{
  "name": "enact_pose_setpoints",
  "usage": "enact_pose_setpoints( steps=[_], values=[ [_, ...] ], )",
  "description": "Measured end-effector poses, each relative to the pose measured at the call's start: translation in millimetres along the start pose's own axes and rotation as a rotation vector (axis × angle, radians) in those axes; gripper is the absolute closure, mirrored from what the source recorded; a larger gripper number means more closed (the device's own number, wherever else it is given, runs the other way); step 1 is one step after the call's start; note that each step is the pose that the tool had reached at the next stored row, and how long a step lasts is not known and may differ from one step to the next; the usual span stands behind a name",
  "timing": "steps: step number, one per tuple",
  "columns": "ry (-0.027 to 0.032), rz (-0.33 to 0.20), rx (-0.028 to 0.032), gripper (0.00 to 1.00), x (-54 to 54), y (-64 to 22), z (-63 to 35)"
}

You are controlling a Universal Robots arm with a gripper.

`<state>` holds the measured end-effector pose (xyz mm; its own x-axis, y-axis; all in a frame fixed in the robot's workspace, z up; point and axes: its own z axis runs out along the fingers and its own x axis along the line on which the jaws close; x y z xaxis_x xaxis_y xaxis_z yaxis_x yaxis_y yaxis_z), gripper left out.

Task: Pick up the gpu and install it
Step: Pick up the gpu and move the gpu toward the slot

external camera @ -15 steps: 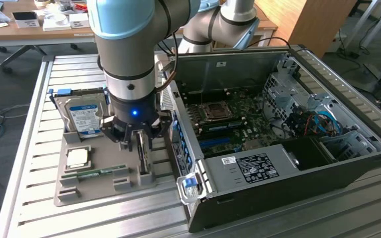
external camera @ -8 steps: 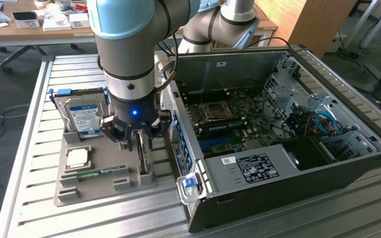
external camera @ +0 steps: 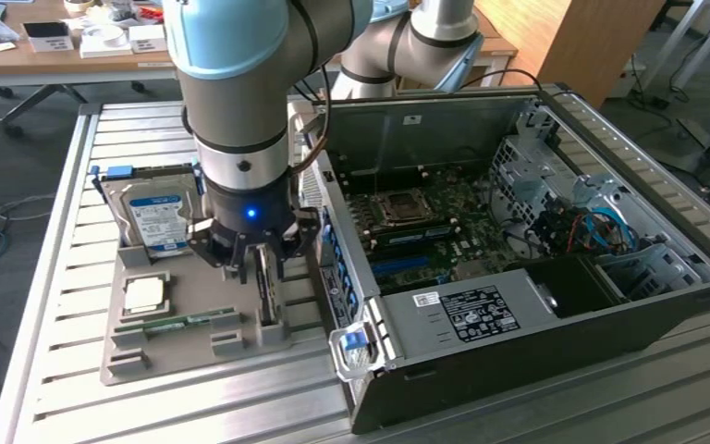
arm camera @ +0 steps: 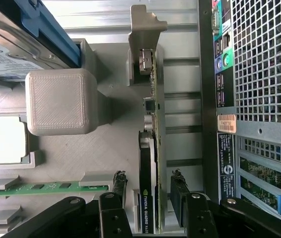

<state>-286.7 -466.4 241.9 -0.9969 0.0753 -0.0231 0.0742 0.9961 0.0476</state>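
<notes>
Grey printed tray [external camera: 127, 356] holds the hard drive [external camera: 158, 222] at the exterior view's left; beside it the gpu [arm camera: 147, 163] stands on edge in its slot, my end effector [arm camera: 148, 178] spread astride it, not yet clamped; I judge the pick is in hand, calling for pads square on both faces.

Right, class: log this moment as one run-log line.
gripper: open, astride gpu | gpu: upright in tray slot, not gripped | case: side open

gpu [arm camera: 146, 188]: "NVIDIA QUADRO", white letters along its black edge
hard drive label [arm camera: 1, 57]: print not readable
</notes>
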Motion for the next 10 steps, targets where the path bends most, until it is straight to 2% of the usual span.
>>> enact_pose_setpoints(
  steps=[10],
  values=[
    [0.0, 0.0, 0.0, 0.51, 0.4, 5.2, 2.9]
  ],
)
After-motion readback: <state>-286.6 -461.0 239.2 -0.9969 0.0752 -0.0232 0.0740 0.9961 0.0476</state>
